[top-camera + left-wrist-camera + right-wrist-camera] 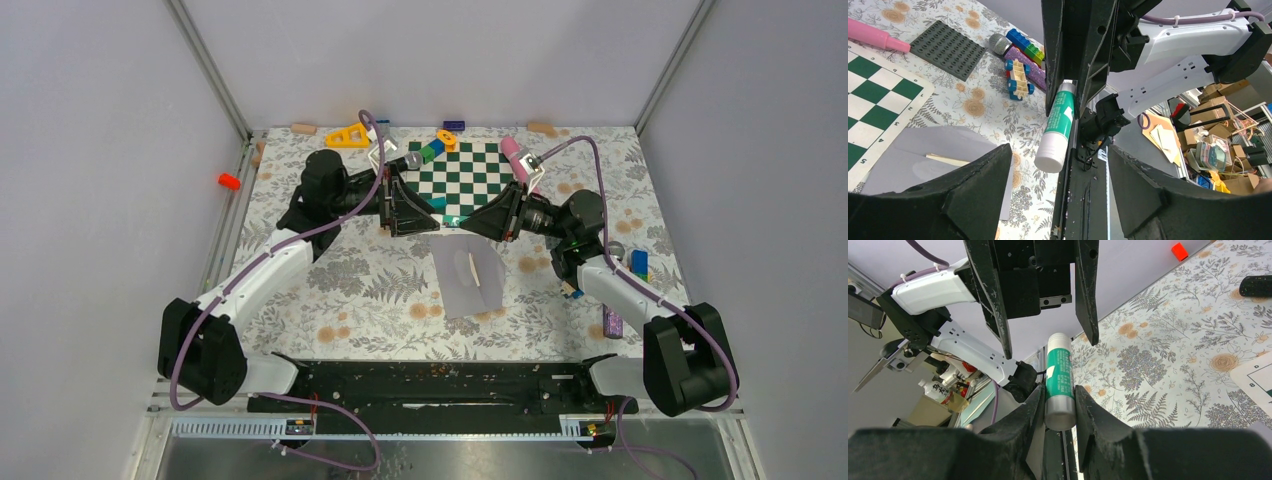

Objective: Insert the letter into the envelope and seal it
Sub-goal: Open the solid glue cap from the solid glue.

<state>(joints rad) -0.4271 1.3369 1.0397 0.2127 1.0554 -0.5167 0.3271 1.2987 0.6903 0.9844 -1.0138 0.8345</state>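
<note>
The light grey envelope (pixel 468 280) lies flat on the floral table with its flap open. The cream letter (pixel 468 268) shows as a strip inside its mouth, and both appear again in the left wrist view as envelope (pixel 903 152) and letter (pixel 945 159). Above it, my right gripper (pixel 1059 390) is shut on the base of a green-and-white glue stick (pixel 1059 372). The white cap (pixel 1050 160) points toward my left gripper (pixel 1059 150). That gripper is open, its fingers (pixel 1087 295) either side of the cap without touching it.
A green-and-white chessboard (pixel 470 175) lies behind the grippers, with a pink marker (pixel 513 155) beside it. A dark grey studded plate (pixel 948 49), a microphone (pixel 998 43), coloured bricks (pixel 1025 42) and a toy car (pixel 1017 79) sit at the right. An orange cap (pixel 229 181) lies off the left edge.
</note>
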